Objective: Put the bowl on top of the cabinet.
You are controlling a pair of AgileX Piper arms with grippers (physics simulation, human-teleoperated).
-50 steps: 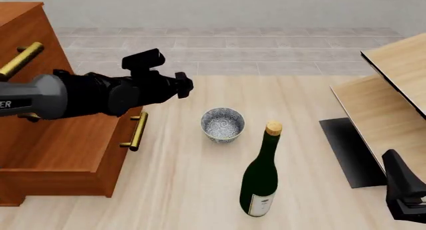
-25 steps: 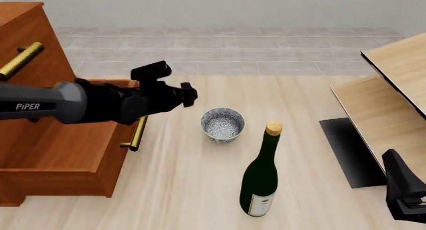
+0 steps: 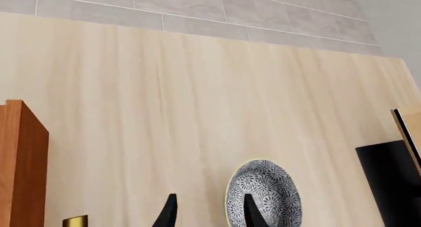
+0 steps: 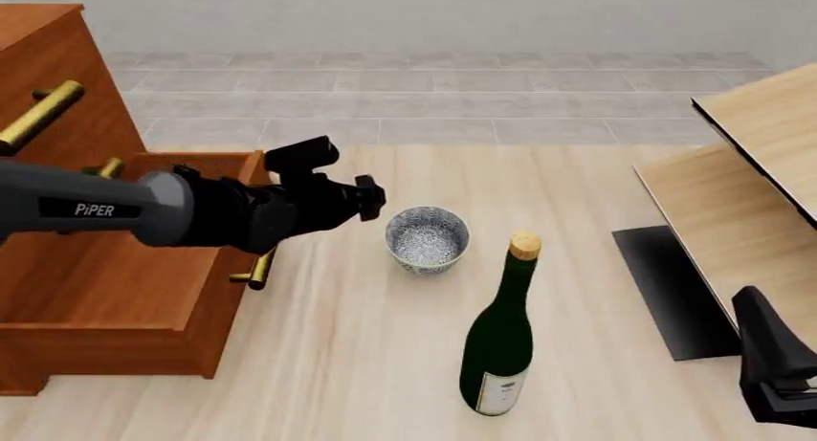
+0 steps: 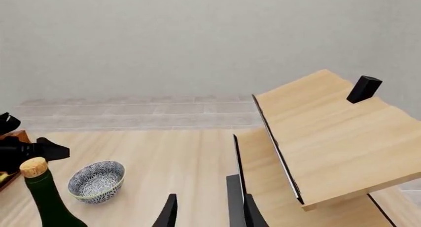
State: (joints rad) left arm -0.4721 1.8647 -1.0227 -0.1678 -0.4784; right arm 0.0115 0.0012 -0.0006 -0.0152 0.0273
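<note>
Left arm extends further toward 3 o'clock and sits lower over the counter than a second ago. Left end effector (image 4: pixel 367 198) now hangs close to the bowl (image 4: pixel 427 238), at its 9–10 o'clock side, not touching. More of the arm's grey link shows.

The blue-and-white speckled bowl (image 4: pixel 427 238) sits upright mid-bench, empty. The reddish-brown cabinet (image 4: pixel 90 288) with brass bar handles stands at the left.

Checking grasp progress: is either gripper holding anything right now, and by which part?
Nothing is held. The left gripper is open beside the bowl, not on it; the right gripper is open, far from it.
</note>
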